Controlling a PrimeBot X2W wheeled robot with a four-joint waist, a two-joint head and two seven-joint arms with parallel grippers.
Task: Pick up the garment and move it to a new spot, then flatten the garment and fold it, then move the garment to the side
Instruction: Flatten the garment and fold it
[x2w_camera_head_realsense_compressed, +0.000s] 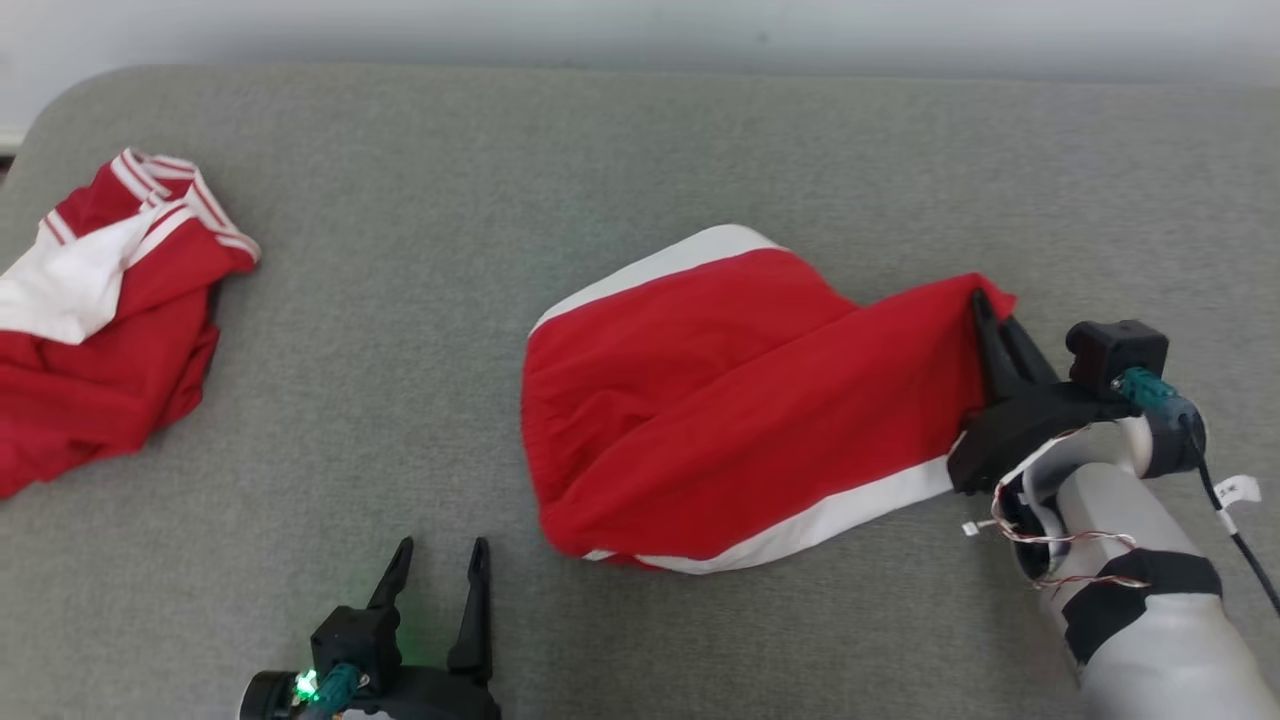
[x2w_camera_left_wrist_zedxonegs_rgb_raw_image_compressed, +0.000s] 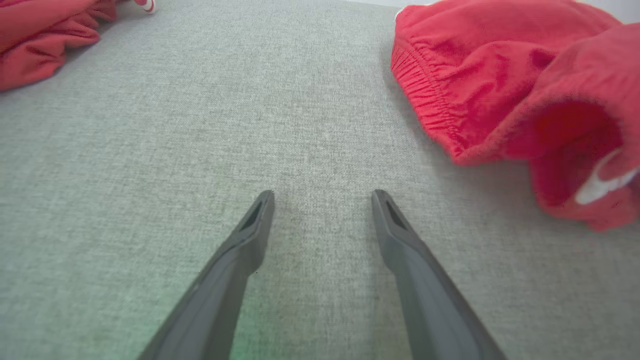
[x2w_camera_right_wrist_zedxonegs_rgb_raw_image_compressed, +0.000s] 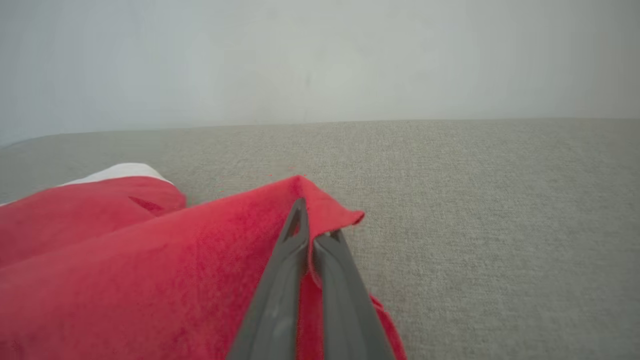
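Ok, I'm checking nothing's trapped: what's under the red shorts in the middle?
The red shorts lie on the grey surface, which shows around them. Whatever is beneath them is covered by the cloth.

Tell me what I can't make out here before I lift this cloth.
- striped-trim jersey: in the head view it is cut by the left edge, and its own crumpled folds hide any lettering.
- red white-edged garment: in the head and right wrist views its folds hide how many layers the right gripper pinches.
- Same garment, left wrist view: cut by the right edge and blurred near the lens.
- left gripper: in the head view its base is cut by the bottom edge.
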